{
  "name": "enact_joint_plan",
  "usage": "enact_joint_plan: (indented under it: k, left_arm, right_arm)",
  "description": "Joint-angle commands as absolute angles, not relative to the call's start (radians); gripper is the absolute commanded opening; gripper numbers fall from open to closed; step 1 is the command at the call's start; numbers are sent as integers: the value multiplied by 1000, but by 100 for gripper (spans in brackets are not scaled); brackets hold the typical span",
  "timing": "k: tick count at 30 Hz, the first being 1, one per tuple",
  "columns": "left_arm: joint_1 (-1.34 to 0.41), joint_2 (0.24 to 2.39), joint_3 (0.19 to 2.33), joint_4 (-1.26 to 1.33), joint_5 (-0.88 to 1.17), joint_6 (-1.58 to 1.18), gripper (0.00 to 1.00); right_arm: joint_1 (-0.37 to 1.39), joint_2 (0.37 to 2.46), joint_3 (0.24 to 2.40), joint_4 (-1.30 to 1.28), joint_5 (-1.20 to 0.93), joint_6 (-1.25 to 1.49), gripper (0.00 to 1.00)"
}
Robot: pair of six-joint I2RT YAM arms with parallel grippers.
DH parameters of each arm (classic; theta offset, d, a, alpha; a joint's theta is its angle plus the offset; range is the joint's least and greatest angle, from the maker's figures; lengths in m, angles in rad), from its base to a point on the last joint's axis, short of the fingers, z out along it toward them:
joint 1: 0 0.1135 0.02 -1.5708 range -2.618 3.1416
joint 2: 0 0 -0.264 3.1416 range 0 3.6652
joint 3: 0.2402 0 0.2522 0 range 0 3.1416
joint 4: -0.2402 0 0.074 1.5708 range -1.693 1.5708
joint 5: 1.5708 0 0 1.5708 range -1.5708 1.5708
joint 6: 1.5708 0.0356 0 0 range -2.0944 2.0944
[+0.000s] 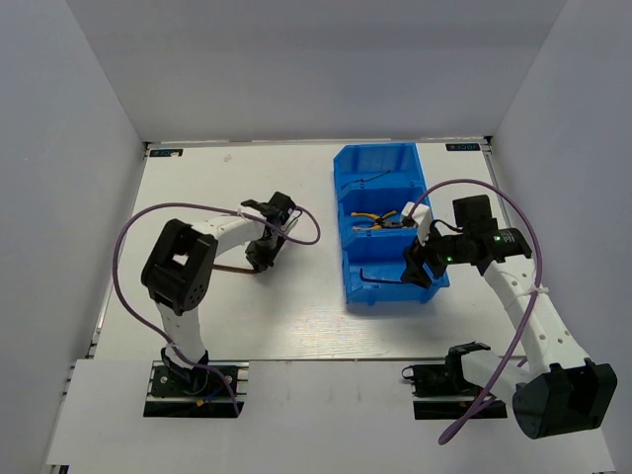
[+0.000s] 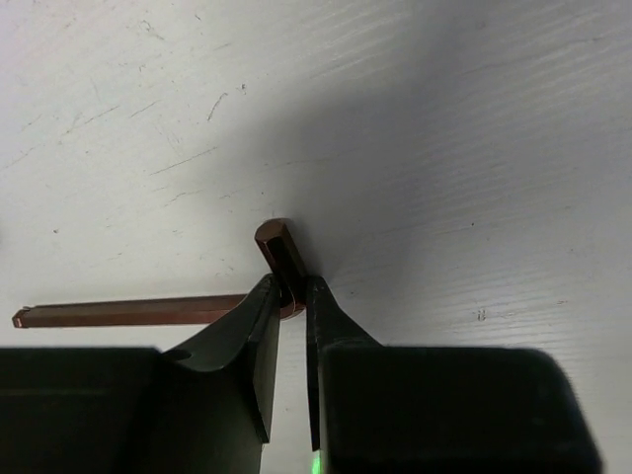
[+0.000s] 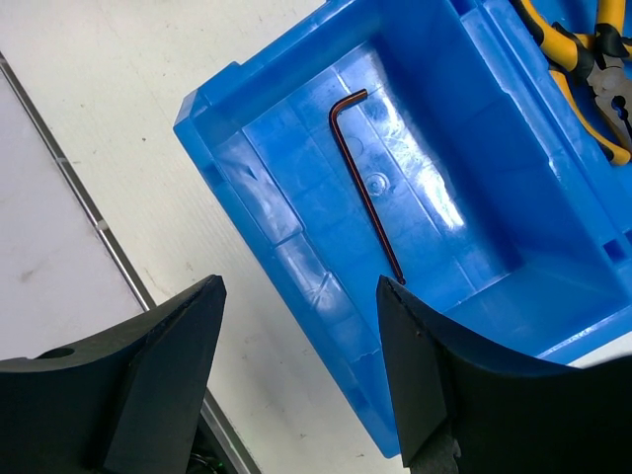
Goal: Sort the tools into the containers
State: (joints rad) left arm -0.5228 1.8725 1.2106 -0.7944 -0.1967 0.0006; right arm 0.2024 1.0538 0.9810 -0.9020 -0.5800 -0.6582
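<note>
The blue bin [image 1: 348, 259] has three compartments in a row. Its near compartment holds a dark hex key [image 1: 380, 277], also seen in the right wrist view [image 3: 363, 178]. The middle one holds yellow-handled pliers [image 1: 375, 219] [image 3: 583, 69]. The far one holds a thin dark tool [image 1: 368, 181], too small to identify. My left gripper [image 1: 262, 259] is shut on the bend of a brownish hex key [image 2: 128, 313] at the table surface [image 2: 293, 289]. My right gripper [image 1: 420, 267] [image 3: 298, 284] is open and empty above the bin's near right corner.
The bin's blue wall [image 3: 296, 257] runs between my right fingers. Purple cables [image 1: 128, 247] loop over both arms. White walls [image 1: 89, 128] close in the table at left, right and back. A metal rail [image 3: 109, 247] edges the table near the bin.
</note>
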Motion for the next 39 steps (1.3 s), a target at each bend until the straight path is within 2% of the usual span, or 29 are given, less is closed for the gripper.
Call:
enact_joint_plan:
  k: [1,6,13,19,21,22,26,29,35,39]
  left_arm:
    - [-514,1974,1212,-765,-144,-64,16]
    - [-492,2046,1350,-746,4,-202,10]
    - [-492,2108,1564,-700,152,-351,10]
    - [-483,2108,1617,-614,213,-480,10]
    - [-483,2108,1640,-603,213,-480,15]
    - [-483,2108,1640,-603,213,-480,28]
    - [-483,2117,1686,-657,190,-385,61]
    - [-483,2106,1698,-716,161,-275,68]
    - [-483,2030,1622,-765,88,-40,68]
    - [-483,1947,1447,-718,5,55,67]
  right_arm:
    - [193,1039,983,-897,-607,-652,69]
    - [186,1029,983,-905,-604,-655,69]
    - [184,999,967,-934,-592,-667,69]
    - [178,971,945,-945,-586,-676,69]
    - [176,966,942,-948,-584,-678,69]
    - [173,965,940,-948,-586,-680,69]
    - [170,960,939,-950,-589,-681,69]
    - [164,959,928,-954,-594,-686,69]
    - [164,960,925,-948,-598,-689,69]
    - [158,965,923,-945,-607,-687,69]
